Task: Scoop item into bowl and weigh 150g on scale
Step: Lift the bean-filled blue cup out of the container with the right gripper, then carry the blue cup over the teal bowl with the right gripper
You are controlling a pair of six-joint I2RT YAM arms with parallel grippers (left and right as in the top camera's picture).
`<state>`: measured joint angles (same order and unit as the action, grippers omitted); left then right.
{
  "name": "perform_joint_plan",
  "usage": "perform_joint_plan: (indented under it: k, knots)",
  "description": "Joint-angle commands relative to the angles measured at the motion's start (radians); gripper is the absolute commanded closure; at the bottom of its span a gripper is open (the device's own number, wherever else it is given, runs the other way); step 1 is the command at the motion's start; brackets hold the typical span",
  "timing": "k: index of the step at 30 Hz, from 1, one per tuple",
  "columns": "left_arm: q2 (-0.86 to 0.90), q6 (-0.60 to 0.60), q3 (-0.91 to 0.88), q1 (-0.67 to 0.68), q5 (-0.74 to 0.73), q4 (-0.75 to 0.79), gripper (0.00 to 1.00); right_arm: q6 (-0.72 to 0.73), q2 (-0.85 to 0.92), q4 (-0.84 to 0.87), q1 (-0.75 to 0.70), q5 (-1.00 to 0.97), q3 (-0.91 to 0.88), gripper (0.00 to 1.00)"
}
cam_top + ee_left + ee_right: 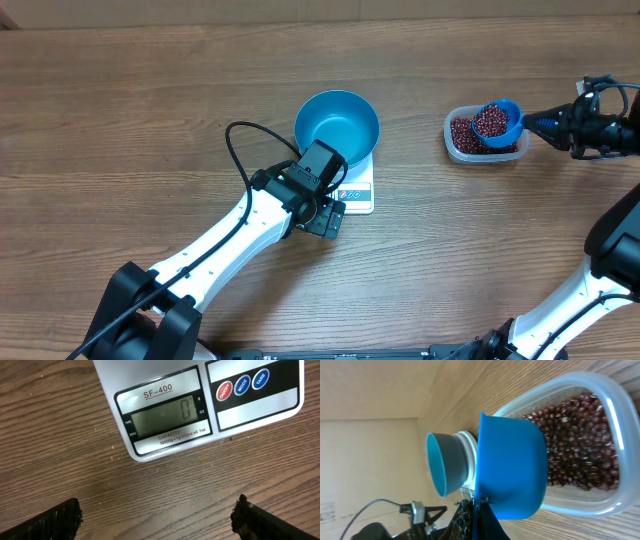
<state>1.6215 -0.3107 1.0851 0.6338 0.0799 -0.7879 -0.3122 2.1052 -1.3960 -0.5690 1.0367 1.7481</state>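
Observation:
The bright blue bowl point(337, 127) stands empty on the white scale point(358, 192), whose display point(165, 415) reads zero. My left gripper point(325, 216) hovers open over the wood just in front of the scale, fingers point(55, 520) wide apart and holding nothing. At the right, my right gripper point(562, 124) is shut on the handle of a small blue scoop point(497, 122). The scoop is heaped with dark red beans and hangs above the clear tub point(485, 137). The right wrist view has the scoop point(510, 465) in front of the beans point(580, 440) in the tub, with the bowl point(445, 462) beyond.
The left arm point(230, 240) runs from the bottom left toward the scale, a black cable point(240, 140) looping above it. The right arm's base point(610, 250) stands at the bottom edge, right of centre. Bare wooden tabletop point(150, 90) lies between the bowl and the tub.

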Motion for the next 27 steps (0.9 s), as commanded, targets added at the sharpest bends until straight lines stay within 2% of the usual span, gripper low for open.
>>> perform_joint_plan:
  k: [1, 8, 13, 27]
  knots:
    - [0.001, 0.019, -0.01, -0.006, 0.008, 0.002, 0.0, -0.012, -0.002, -0.014, 0.002, 0.09, 0.043, 0.96]
    - [0.001, 0.019, -0.01, -0.006, 0.008, 0.003, 0.0, -0.109, -0.003, -0.102, 0.045, 0.159, 0.124, 0.96]
    - [0.001, 0.019, -0.01, -0.006, 0.008, 0.003, 0.0, -0.112, -0.003, -0.133, 0.111, 0.186, 0.193, 0.96]
    - [0.001, 0.019, -0.01, -0.006, 0.008, 0.003, 0.0, -0.111, -0.003, -0.053, 0.401, 0.211, 0.219, 0.96]
